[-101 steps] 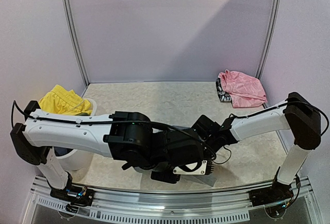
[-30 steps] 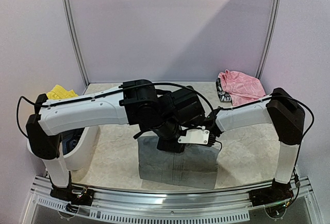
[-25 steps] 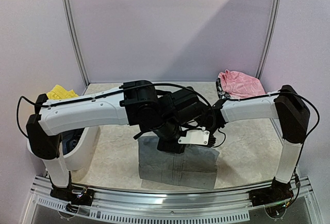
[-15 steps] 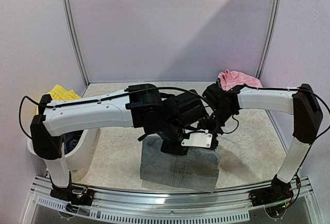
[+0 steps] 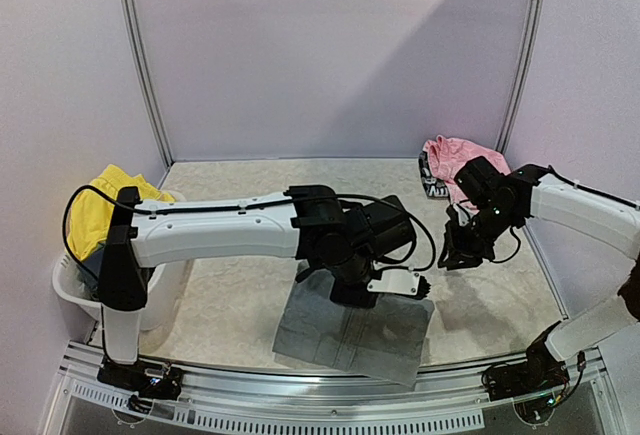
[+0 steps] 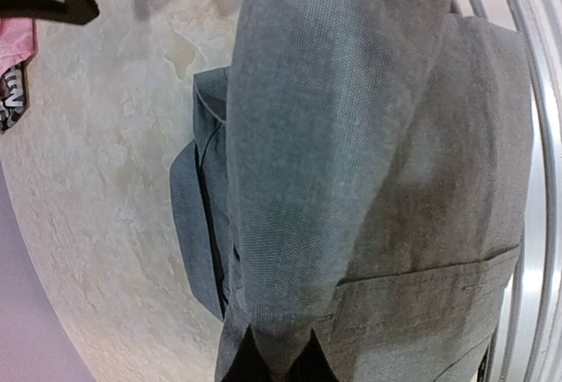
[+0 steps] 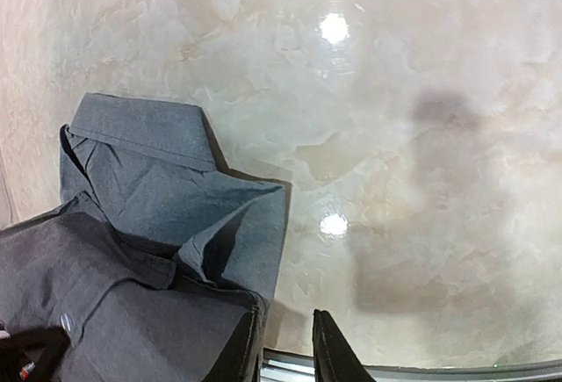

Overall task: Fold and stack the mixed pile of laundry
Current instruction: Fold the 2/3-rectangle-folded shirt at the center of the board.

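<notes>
At lower centre of the overhead frame, a shirt [image 5: 335, 340] lies on the table [image 5: 250, 190], close to its near edge. At far left, shorts [image 5: 95, 217] sit in a tub [image 5: 62, 290]; at right, a third garment [image 5: 462, 160] lies in the table's back corner.

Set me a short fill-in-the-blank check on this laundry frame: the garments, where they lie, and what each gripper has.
1. The left gripper is shut on the ___ shirt.
2. The garment hanging over the rim of the white tub is ___.
3. The pink piece lies at the far ___ corner of the table.
4. The right gripper has its jaws apart and holds ___.

Missing words: grey; yellow; right; nothing.
</notes>
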